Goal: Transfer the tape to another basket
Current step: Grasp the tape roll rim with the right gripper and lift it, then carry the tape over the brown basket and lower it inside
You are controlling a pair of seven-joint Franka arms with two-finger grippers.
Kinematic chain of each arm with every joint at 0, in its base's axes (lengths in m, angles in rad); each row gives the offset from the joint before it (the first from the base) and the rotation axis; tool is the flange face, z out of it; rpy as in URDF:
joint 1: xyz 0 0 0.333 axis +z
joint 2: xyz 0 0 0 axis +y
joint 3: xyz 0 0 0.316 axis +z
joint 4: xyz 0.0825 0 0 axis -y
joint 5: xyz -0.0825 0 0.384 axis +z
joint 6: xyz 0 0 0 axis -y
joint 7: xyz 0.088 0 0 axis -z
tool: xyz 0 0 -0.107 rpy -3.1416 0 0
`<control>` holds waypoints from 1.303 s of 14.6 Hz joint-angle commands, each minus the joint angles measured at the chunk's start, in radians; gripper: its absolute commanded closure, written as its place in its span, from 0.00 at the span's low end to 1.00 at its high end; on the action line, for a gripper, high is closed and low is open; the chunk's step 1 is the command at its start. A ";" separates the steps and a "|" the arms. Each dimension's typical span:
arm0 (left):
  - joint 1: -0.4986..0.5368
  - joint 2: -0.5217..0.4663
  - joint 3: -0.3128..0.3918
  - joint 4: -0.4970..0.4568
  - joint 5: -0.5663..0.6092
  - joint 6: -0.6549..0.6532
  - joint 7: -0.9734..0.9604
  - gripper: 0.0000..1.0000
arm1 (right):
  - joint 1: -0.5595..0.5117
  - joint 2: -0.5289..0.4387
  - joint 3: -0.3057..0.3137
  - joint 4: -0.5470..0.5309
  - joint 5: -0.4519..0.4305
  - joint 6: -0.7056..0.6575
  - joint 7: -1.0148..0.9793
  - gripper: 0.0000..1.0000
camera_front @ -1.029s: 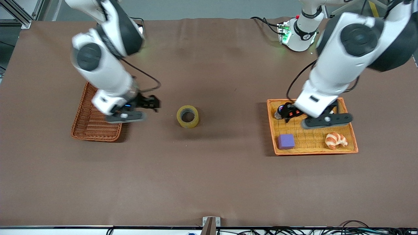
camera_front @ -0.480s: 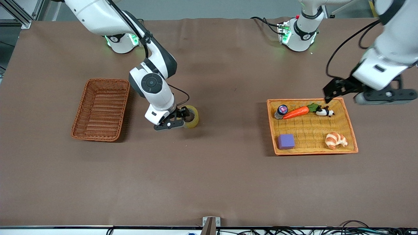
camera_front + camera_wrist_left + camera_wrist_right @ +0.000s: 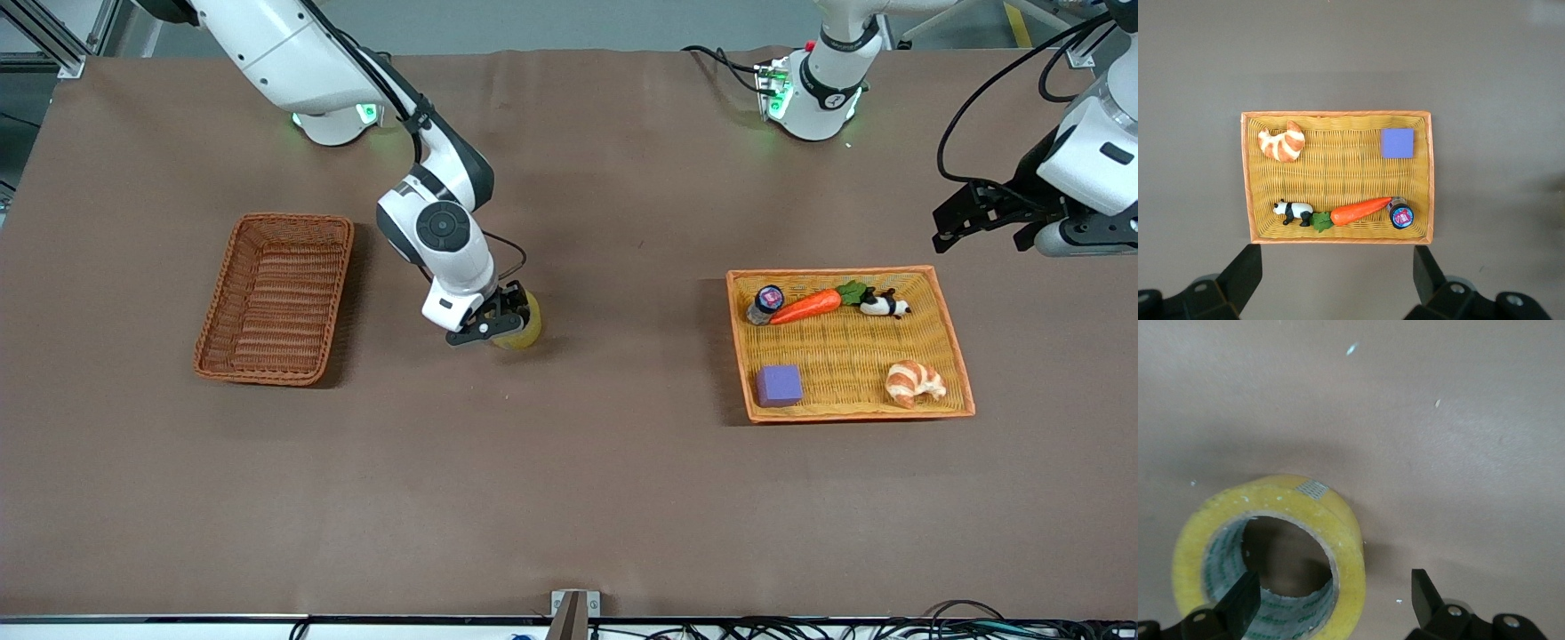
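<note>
The tape (image 3: 526, 331), a yellowish roll with a grey core, lies flat on the table between the two baskets. My right gripper (image 3: 500, 322) is down at it and open. In the right wrist view the tape (image 3: 1338, 527) fills the lower part, and my right gripper (image 3: 1331, 603) straddles its wall, with one finger in the hole and one outside. The reddish-brown basket (image 3: 276, 302) stands empty toward the right arm's end. My left gripper (image 3: 976, 228) is open and empty, up in the air over the table beside the orange tray (image 3: 849, 347), and shows in its own view (image 3: 1337, 280).
The orange tray (image 3: 1338, 173) holds a carrot (image 3: 805, 305), a toy panda (image 3: 885, 306), a small jar (image 3: 765, 302), a purple block (image 3: 779, 385) and a croissant (image 3: 914, 380). Brown cloth covers the table.
My right gripper swung from the reddish-brown basket to the tape and came down around its wall. My left gripper rose off the orange tray and moved out toward its own end of the table.
</note>
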 commanded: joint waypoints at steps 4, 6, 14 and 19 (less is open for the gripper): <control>0.012 -0.012 0.011 0.001 -0.003 -0.007 0.082 0.00 | 0.000 0.045 0.003 0.001 -0.083 0.045 0.063 0.35; 0.020 -0.012 0.011 0.001 -0.003 -0.007 0.093 0.00 | -0.003 0.045 0.003 0.004 -0.084 0.033 0.069 0.84; 0.031 0.011 0.011 0.006 -0.007 -0.007 0.091 0.00 | -0.039 -0.025 0.023 0.100 -0.068 -0.232 0.122 1.00; 0.034 0.025 0.011 0.006 -0.001 -0.007 0.090 0.00 | -0.179 -0.298 -0.009 0.091 0.048 -0.499 0.028 1.00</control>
